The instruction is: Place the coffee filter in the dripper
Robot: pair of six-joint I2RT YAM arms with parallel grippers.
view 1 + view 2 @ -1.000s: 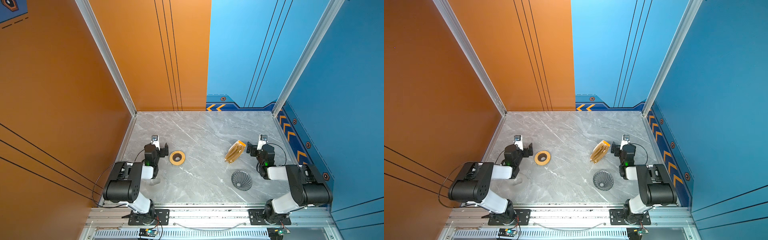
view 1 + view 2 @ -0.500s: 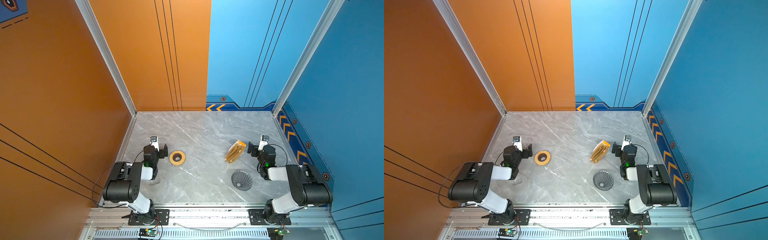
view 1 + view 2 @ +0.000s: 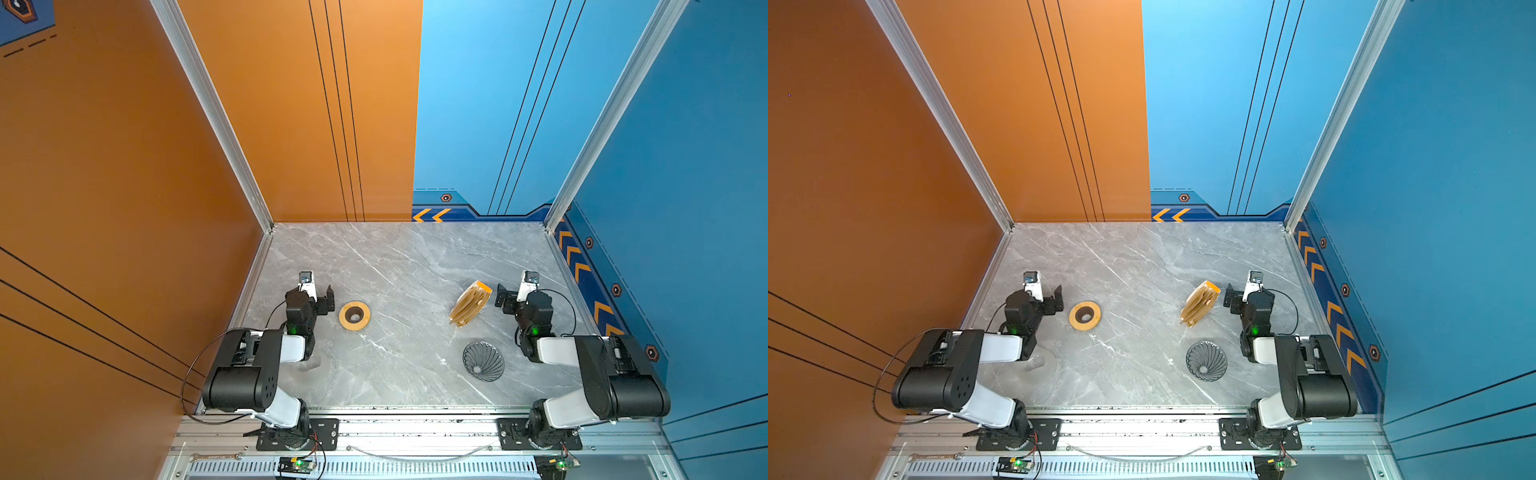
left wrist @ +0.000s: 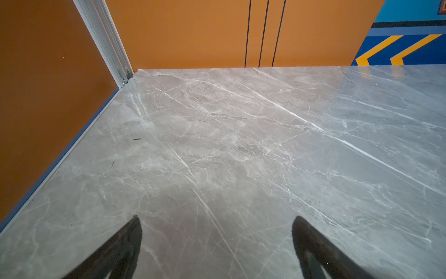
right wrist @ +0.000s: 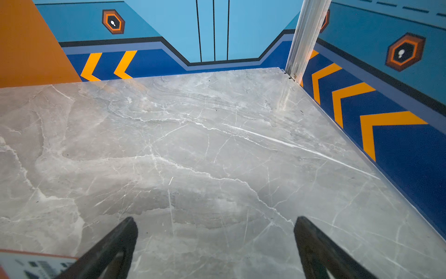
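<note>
The dripper, a dark ribbed cone with its mouth up, stands on the marble near the front right. No single coffee filter is in view. My right gripper is open and empty behind the dripper, and its wrist view shows only bare marble between the fingers. At the left, my left gripper is open and empty too, as its wrist view shows.
A clear packet of stacked brown filters with an orange corner lies just left of the right gripper; its label corner shows. A tan wooden ring lies right of the left gripper. A pale grey thing shows under the left arm. Walls enclose three sides.
Both wrists have shifted only slightly. The dripper, the packet and the ring have not moved.
</note>
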